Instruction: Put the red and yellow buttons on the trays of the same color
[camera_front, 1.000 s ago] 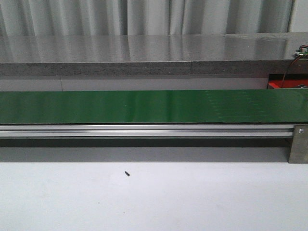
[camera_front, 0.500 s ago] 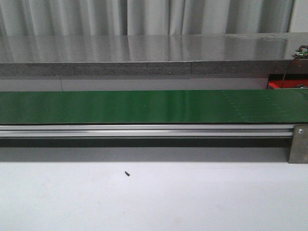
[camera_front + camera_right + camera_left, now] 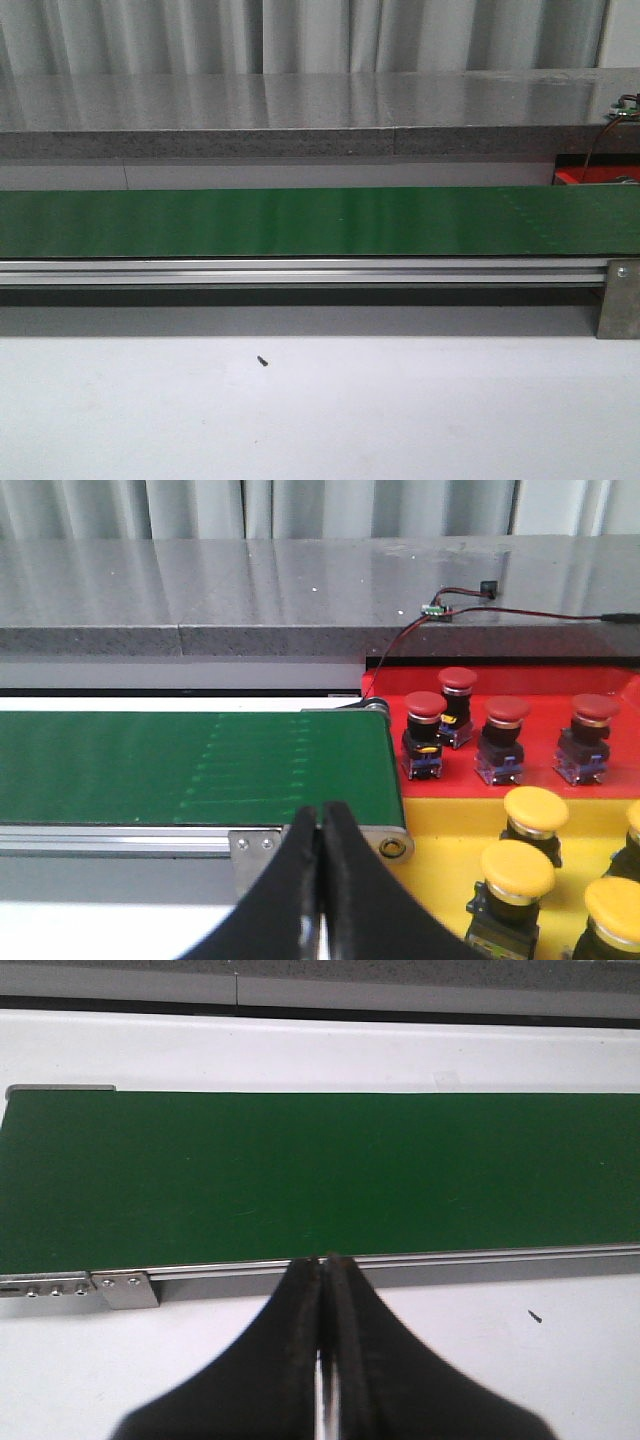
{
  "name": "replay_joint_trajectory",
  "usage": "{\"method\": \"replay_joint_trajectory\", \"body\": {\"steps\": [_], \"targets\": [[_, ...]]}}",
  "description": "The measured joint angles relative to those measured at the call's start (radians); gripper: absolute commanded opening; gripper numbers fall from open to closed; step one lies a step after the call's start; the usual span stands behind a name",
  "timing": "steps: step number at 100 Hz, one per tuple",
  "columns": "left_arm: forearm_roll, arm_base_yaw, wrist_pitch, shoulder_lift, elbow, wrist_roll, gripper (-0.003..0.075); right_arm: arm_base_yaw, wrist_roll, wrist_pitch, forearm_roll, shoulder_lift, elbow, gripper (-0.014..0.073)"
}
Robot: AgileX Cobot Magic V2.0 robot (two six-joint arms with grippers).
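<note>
Both claws are hanging clenched and empty: the left gripper over a bare green belt; beyond the right gripper, red buttons and yellow buttons are already sitting on matching trays; best waiting for an arrival.

A long green conveyor belt in an aluminium frame is sitting on the white tabletop — a small dark speck is lying nearby.
</note>
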Motion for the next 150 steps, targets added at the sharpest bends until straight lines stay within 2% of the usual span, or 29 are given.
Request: {"method": "replay_joint_trajectory", "body": {"steps": [12, 37, 123, 139, 150], "targets": [[0.0, 0.0, 0.0, 0.0, 0.0, 0.0, -0.002, 0.0, 0.051, -0.094, -0.041, 0.0, 0.07, -0.0067], [0.0, 0.0, 0.0, 0.0, 0.0, 0.0, -0.002, 0.0, 0.118, -0.132, -0.138, 0.0, 0.082, -0.0067], [0.002, 0.0, 0.0, 0.0, 0.0, 0.0, -0.002, 0.0, 0.125, -0.152, -0.14, 0.0, 0.084, -0.0067], [0.053, 0.0, -0.015, 0.0, 0.002, 0.0, -0.002, 0.0, 0.125, -0.152, -0.14, 0.0, 0.084, -0.0067], [0.109, 0.0, -0.085, -0.031, 0.028, -0.014, -0.002, 0.0, 0.125, -0.152, -0.14, 0.0, 0.084, -0.0067]]}}
